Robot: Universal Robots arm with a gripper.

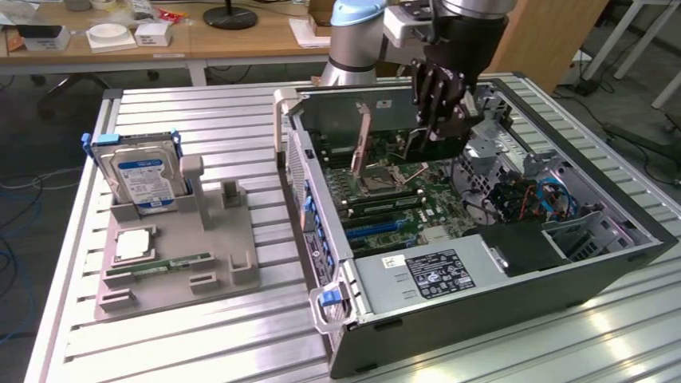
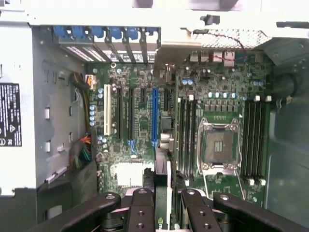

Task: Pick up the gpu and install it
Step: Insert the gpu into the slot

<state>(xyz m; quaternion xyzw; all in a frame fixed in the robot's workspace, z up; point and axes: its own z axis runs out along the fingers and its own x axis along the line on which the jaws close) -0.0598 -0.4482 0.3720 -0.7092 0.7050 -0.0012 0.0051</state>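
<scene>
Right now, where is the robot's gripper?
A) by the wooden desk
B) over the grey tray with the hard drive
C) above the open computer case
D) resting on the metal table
C: the gripper hangs over the open computer case, holding the gpu above the motherboard.

No legible text anywhere

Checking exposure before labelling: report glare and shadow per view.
Exterior view: strong glare on the table, the computer case dim inside. Wrist view: case rim washed out white, motherboard evenly lit, gripper holding the gpu dark.
</scene>
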